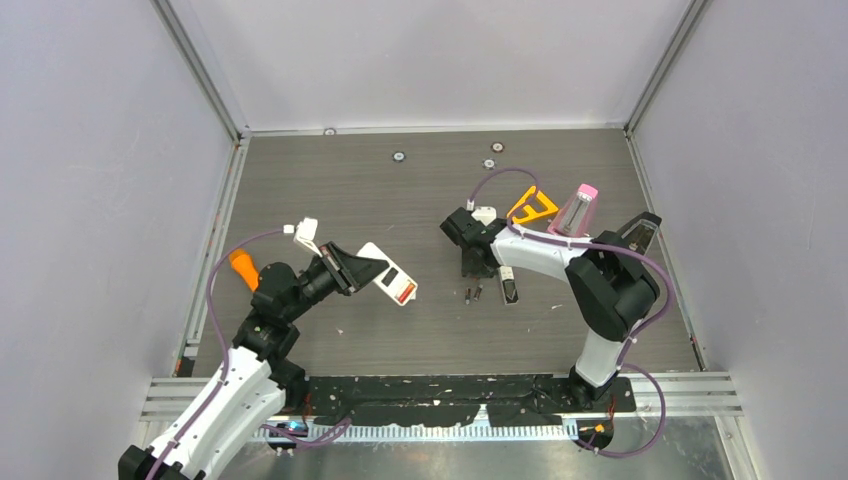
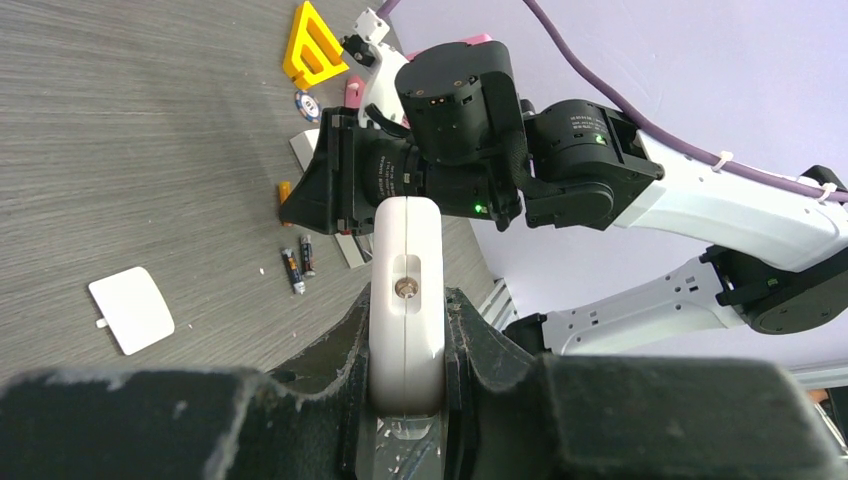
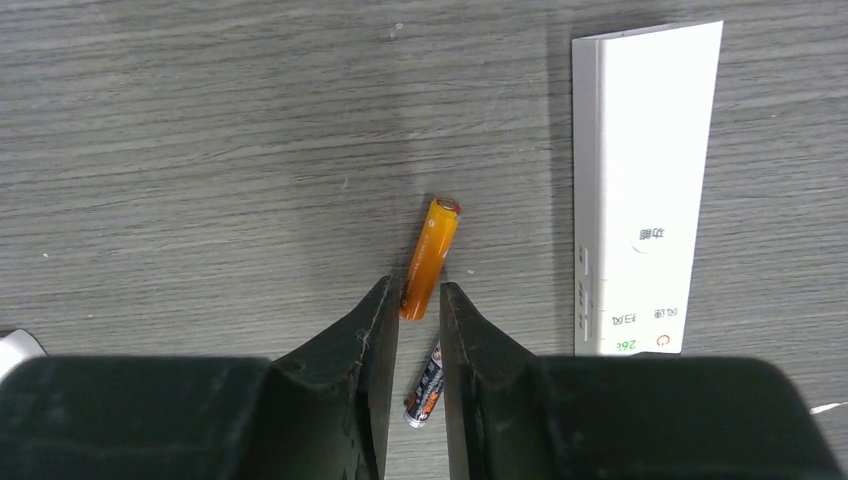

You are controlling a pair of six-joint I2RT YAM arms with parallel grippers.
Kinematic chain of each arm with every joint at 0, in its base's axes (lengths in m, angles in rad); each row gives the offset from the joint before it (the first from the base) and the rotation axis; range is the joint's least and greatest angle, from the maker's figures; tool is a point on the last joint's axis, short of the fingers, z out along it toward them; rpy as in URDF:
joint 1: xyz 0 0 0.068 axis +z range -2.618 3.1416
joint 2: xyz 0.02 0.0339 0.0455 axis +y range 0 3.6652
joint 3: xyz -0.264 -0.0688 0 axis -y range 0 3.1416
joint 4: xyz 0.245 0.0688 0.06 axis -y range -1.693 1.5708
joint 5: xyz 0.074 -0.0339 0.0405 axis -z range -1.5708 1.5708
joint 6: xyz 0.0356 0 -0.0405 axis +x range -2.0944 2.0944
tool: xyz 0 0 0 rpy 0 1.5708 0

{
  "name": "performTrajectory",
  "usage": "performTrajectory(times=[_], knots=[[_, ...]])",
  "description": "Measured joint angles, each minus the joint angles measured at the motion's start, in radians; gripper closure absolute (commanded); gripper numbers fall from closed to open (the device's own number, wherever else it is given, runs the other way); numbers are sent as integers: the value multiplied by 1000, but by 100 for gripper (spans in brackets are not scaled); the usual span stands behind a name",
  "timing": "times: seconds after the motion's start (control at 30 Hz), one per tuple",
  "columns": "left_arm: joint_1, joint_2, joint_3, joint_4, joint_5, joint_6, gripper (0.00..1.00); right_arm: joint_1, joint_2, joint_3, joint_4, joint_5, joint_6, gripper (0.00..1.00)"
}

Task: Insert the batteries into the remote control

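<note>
One white remote (image 2: pixel 405 240) is clamped edge-on in the left gripper (image 2: pixel 405 325), raised off the table (image 2: pixel 120 120); a red strip (image 1: pixel 404 293) at its end may be a seated battery, I cannot tell. Farther out, two dark batteries (image 2: pixel 291 270) and an orange battery (image 3: pixel 430 260) lie loose, so most loading remains, while the right gripper (image 3: pixel 415 300) hovers over them, jaws a narrow slit apart, holding nothing.

Right hand (image 3: pixel 415 292) fingers (image 3: pixel 372 340) half hide 1 dark battery (image 3: pixel 425 385).
</note>
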Motion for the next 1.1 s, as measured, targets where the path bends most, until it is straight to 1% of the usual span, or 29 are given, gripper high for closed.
performTrajectory(times=[0.17,0.23,0.33,0.47,0.53,0.6,0.73,0.8,0.9,0.97,1.03,1.1], knots=[[0,0,0,0,0,0,100,-9,8,0,9,-14,0,93],[0,0,0,-1,0,0,100,-11,8,0,14,-19,-3,95],[0,3,0,-1,1,0,100,-13,8,0,29,-25,-4,95],[0,10,2,-7,6,0,100,-16,8,0,44,-39,-25,92],[0,15,5,-12,10,0,100,-18,8,-1,51,-46,-37,89],[0,20,8,-18,15,0,100,-19,8,-2,55,-51,-51,83],[0,22,8,-33,20,0,100,-19,8,-5,64,-59,-64,74],[0,22,8,-35,21,0,100,-19,15,-8,66,-70,-69,71],[0,25,8,-40,22,0,100,-20,19,-8,75,-78,-72,71],[0,28,8,-40,24,0,100,-22,19,-8,79,-85,-72,76],[0,31,8,-41,27,0,100,-23,19,-9,84,-93,-72,89],[0,36,8,-42,29,0,100,-23,19,-10,90,-98,-76,94]])
